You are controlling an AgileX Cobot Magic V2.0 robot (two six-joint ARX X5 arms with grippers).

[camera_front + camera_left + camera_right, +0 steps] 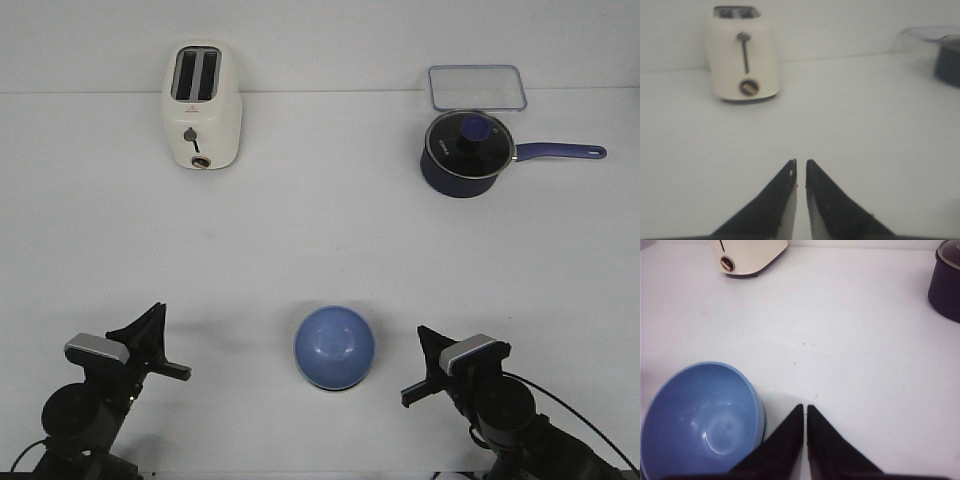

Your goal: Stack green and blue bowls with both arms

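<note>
No text, number or sign can be read from where I stand. The dark saucepan [459,165] at the far right of my table bears a small pale mark on its lid in the front view, probably a brand, but it is too small and blurred for me to make out any letters. The cream toaster [201,105] at the far left shows only a plain lever and a round dial, without legible figures, in all three views.
</note>
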